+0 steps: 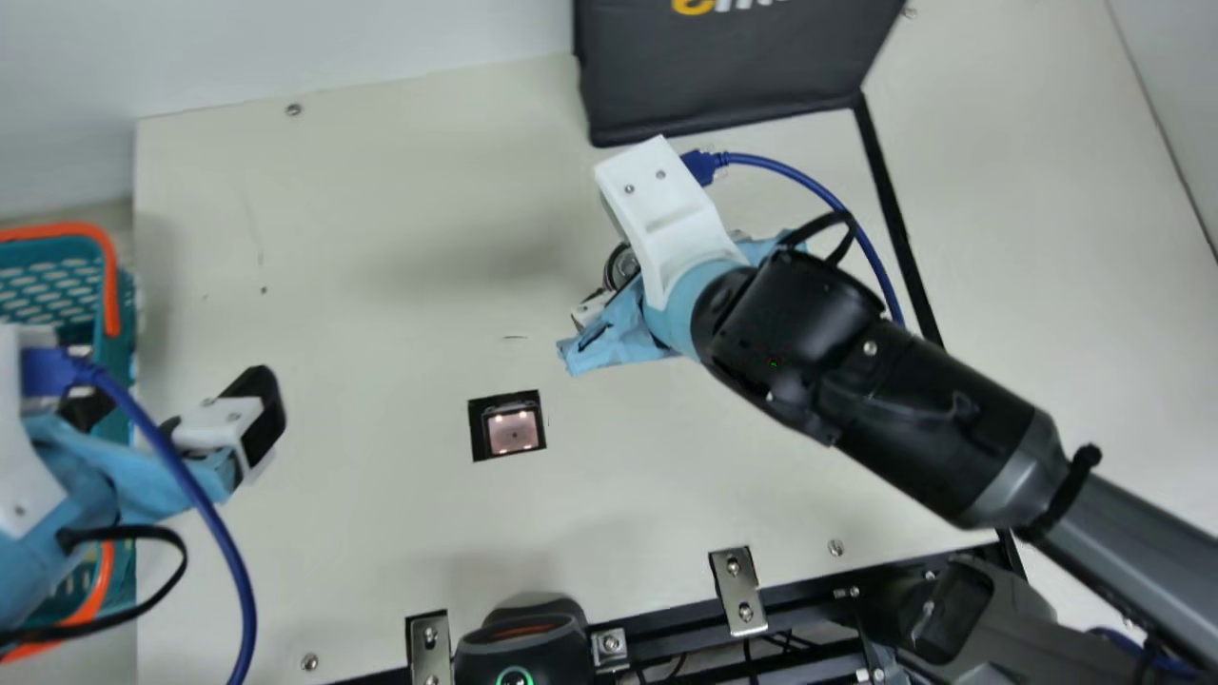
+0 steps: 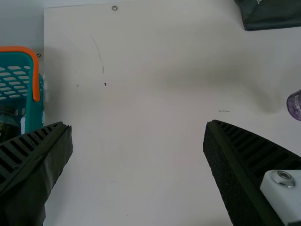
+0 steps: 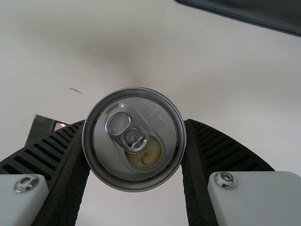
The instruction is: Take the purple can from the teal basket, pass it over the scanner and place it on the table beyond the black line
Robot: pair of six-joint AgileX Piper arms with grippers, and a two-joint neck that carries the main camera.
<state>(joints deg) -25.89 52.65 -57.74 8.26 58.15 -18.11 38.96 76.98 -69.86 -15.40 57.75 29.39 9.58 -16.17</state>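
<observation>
Near the scanner (image 1: pixel 513 431), the right gripper (image 3: pixel 135 122) clamps the purple can (image 3: pixel 108 150) (left gripper (image 2: pixel 138 123): fingers apart), likely mid-carry; crossing the black line (image 1: pixel 895 209) probably comes next.

I can read no whole word or number. In my main view the dark case (image 1: pixel 723 90) bears part of a print, one yellow character beside white ones, cut off by the view's top edge. My left wrist view shows a pale mark on it, too small to read. Tiny raised dots mark the can (image 3: pixel 134 162), on its top, illegible to me.
</observation>
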